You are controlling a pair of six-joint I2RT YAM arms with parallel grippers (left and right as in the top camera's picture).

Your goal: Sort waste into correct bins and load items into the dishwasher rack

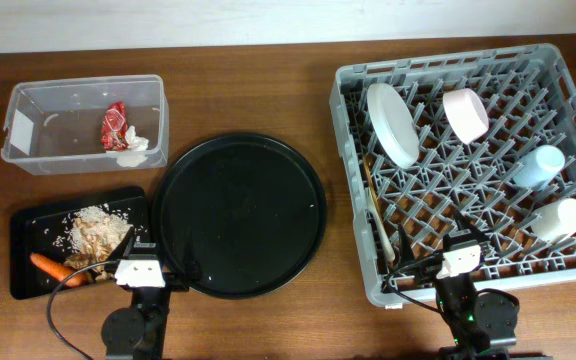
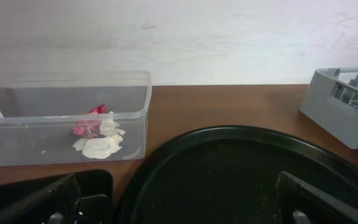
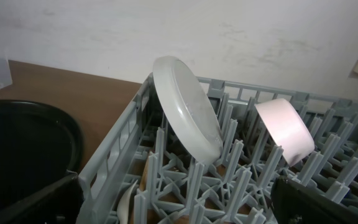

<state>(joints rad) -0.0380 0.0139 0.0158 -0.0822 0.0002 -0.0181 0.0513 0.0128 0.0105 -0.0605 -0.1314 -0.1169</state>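
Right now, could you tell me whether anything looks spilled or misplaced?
Nothing stands out: red wrapper and tissue lie in the clear tub, food scraps on the flat black tray, dishes in the rack.

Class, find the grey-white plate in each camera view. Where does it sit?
Overhead: plate tilted in the upper-left corner of the rack.
Left wrist: just its edge, at the far right above the rack.
Right wrist: plate at centre, leaning in the rack.
Shared landmark: the round black tray, in all three views.

Grey rack [image 1: 568, 90], pink bowl [image 1: 465, 113], red wrapper [image 1: 115, 126]
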